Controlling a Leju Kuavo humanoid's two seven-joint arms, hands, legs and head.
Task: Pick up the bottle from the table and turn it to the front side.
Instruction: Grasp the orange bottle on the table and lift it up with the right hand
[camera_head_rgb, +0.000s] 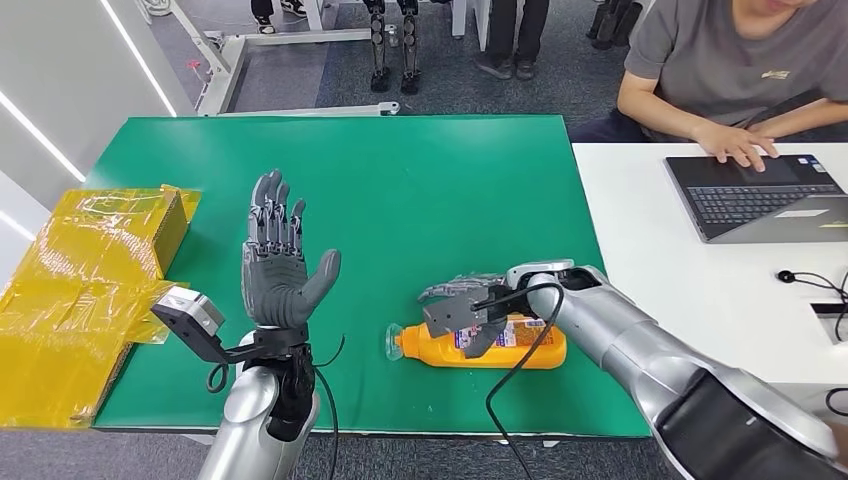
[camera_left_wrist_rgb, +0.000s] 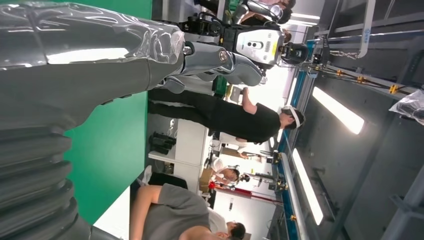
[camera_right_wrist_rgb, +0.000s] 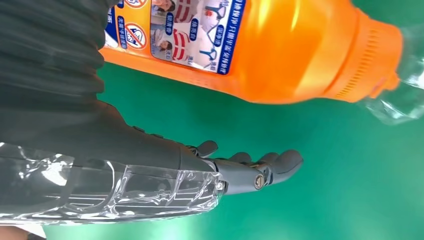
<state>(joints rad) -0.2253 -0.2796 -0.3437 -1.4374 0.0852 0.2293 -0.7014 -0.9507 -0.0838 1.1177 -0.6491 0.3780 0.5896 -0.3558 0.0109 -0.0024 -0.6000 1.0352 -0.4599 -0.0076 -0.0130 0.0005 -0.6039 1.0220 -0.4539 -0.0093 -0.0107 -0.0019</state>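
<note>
Grey fingers (camera_right_wrist_rgb: 260, 165) of the right hand (camera_head_rgb: 470, 315) stretched out straight and apart over the green table (camera_head_rgb: 440, 180), clasping nothing, hovering along the far side of the orange bottle (camera_head_rgb: 480, 345). Bottle lying on its side just nearer than those fingers, clear cap (camera_head_rgb: 393, 342) pointing toward the left hand (camera_head_rgb: 280, 255), label partly covered by the hand in the head view; contact between palm and bottle hard to judge. In the right wrist view, a strip of bare green between fingers and bottle, label cut off by the hand's cover. Left hand raised upright, fingers spread, palm bare, gripping nothing, well apart from the bottle with open green between. Beyond its fingers, wide free tabletop to the far edge; outward from its back, yellow wrapped boxes (camera_head_rgb: 90, 290) overhanging the table's edge. Beside the right arm, white desk (camera_head_rgb: 680, 270) abutting the green, laptop (camera_head_rgb: 760, 195) under a person's hand (camera_head_rgb: 735, 145).
</note>
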